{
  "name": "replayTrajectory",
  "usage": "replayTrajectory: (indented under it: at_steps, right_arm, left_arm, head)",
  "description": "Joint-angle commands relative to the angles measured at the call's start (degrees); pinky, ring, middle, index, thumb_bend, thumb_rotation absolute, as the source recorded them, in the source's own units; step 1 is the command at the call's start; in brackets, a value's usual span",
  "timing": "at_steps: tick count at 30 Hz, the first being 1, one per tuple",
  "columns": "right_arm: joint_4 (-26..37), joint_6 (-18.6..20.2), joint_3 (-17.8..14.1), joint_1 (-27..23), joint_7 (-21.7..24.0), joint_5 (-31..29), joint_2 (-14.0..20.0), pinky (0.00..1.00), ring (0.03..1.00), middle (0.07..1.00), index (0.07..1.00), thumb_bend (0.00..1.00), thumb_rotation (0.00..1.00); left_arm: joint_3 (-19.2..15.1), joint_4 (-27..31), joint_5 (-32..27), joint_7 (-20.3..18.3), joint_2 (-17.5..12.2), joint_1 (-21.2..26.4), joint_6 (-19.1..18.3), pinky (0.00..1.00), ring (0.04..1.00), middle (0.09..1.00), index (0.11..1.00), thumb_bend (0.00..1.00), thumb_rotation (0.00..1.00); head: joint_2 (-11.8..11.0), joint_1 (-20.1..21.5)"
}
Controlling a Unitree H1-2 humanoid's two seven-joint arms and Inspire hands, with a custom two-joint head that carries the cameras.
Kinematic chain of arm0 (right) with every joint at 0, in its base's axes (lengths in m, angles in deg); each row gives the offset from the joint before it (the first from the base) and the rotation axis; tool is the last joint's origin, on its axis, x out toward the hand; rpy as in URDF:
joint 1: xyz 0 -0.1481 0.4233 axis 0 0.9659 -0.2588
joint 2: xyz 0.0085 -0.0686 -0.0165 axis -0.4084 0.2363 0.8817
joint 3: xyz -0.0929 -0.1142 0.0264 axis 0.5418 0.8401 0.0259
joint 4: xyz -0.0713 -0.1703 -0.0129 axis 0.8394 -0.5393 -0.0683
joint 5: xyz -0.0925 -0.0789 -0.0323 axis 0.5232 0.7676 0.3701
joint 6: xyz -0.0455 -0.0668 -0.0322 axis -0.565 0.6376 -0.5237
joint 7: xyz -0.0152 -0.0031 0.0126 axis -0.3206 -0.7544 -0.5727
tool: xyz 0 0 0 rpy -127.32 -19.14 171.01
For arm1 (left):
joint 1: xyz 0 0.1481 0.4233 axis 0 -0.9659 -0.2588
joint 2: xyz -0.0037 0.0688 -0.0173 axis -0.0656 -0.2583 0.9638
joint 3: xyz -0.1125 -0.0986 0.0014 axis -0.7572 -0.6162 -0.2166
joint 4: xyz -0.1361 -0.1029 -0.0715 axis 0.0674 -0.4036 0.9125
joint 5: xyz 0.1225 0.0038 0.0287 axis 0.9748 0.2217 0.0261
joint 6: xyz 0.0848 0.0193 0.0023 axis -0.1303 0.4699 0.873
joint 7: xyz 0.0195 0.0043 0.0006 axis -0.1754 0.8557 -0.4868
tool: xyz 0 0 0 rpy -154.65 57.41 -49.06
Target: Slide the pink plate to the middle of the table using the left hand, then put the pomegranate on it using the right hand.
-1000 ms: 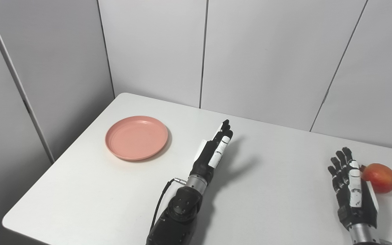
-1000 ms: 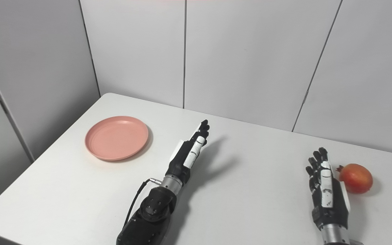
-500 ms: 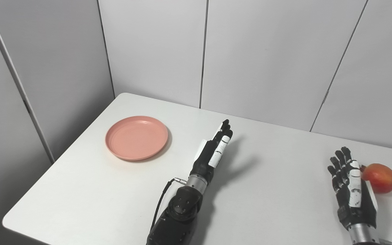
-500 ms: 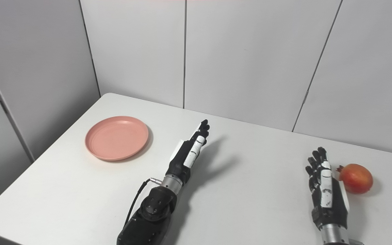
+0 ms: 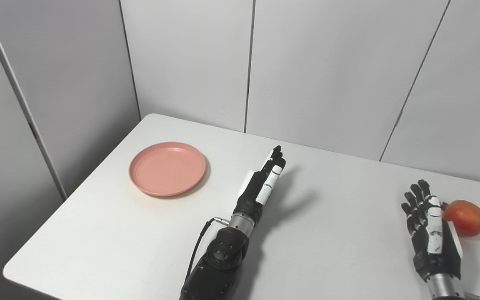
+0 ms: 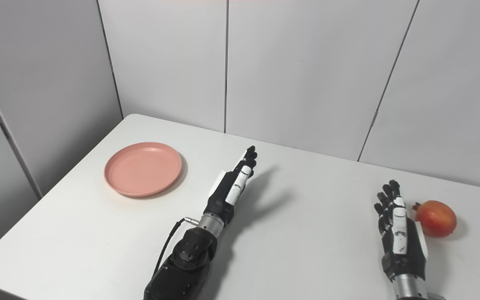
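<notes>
1. Almost nothing is changing since a second ago: the left hand [image 5: 263,185] is holding the same edge-on pose near the middle of the table [image 5: 331,250], with at most a slight shift of the fingers, and the plate, the fruit and the right hand are staying exactly where they were.

2. The pink plate [image 5: 167,168] is sitting flat and empty on the table's left part, towards the far left corner, well apart from the left hand. It is not being slid yet, so the first step looks barely begun.

3. The pomegranate [image 6: 436,218] is lying at the right side of the table, its little crown pointing towards the right hand.

4. The left hand is hanging empty, fingers straight and close together, palm turned sideways like a blade. That pose probably suits hooking the plate's far rim and sweeping it inwards.

5. The right hand [image 6: 400,233] is waiting just beside the pomegranate, fingers spread and holding nothing. It seems parked there so the grasp is short once the plate arrives.

6. The left eye view is overlapping the right hand and the fruit, so contact looks possible. The right eye view is showing a sliver of white table between them, though it is narrow enough that I would not swear to it.
</notes>
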State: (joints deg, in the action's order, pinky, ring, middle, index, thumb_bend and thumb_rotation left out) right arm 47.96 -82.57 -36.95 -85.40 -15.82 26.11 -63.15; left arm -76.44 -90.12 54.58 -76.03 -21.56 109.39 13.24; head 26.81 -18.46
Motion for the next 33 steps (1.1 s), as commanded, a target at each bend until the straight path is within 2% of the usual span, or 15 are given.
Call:
replayTrajectory:
  at_steps: [1,8,16,21,23,28,33]
  right_arm:
    - [-0.67,-1.79,-0.22,0.35,0.63,-0.44,0.15,1.00,1.000,1.000,1.000,0.64,0.98]
    - [-1.39,-2.40,-0.25,0.04,0.84,-0.30,0.57,1.00,1.000,1.000,1.000,0.65,0.98]
    - [-3.37,-3.49,-0.38,-0.60,1.59,-0.92,0.76,1.00,1.000,1.000,1.000,0.65,0.96]
    - [-3.97,-3.75,-0.59,-0.82,2.20,-1.70,0.73,1.00,1.000,1.000,1.000,0.63,0.97]
    - [-4.19,-3.93,-0.59,-0.87,2.36,-1.65,0.82,1.00,1.000,1.000,1.000,0.63,0.97]
    - [-3.61,-3.54,-0.38,-0.72,2.27,-1.01,1.02,1.00,1.000,1.000,1.000,0.63,0.98]
    - [-3.58,-3.78,-0.33,-0.70,2.34,-0.66,1.20,1.00,1.000,1.000,1.000,0.63,0.99]
  left_arm:
    - [0.07,-1.14,-0.35,-0.07,0.39,-1.56,0.89,1.00,1.000,1.000,1.000,0.55,1.00]
    - [-0.03,2.74,-1.40,-0.55,1.09,-1.67,-0.62,1.00,1.000,1.000,1.000,0.59,1.00]
    - [-1.18,10.02,-6.36,-2.66,1.23,-1.04,-3.96,1.00,1.000,1.000,1.000,0.60,1.00]
    - [-1.27,14.57,-5.44,-1.90,0.14,-0.47,-6.05,1.00,1.000,1.000,1.000,0.64,1.00]
    - [-1.41,15.84,-4.35,-1.09,-0.42,-0.29,-6.16,1.00,1.000,1.000,1.000,0.69,1.00]
    - [-2.36,18.02,-1.65,1.10,-1.89,0.38,-5.14,0.95,0.970,0.980,0.986,0.69,1.00]
    - [-4.27,21.05,-1.63,2.44,-2.83,0.90,-7.70,0.94,0.958,0.969,0.977,0.71,1.00]
  head:
    - [0.11,-0.11]
    - [0.09,-0.70]
    - [-0.46,-1.38]
    - [-0.43,-1.37]
    - [-0.45,-1.44]
    - [-0.32,-1.58]
    - [-0.24,-1.84]
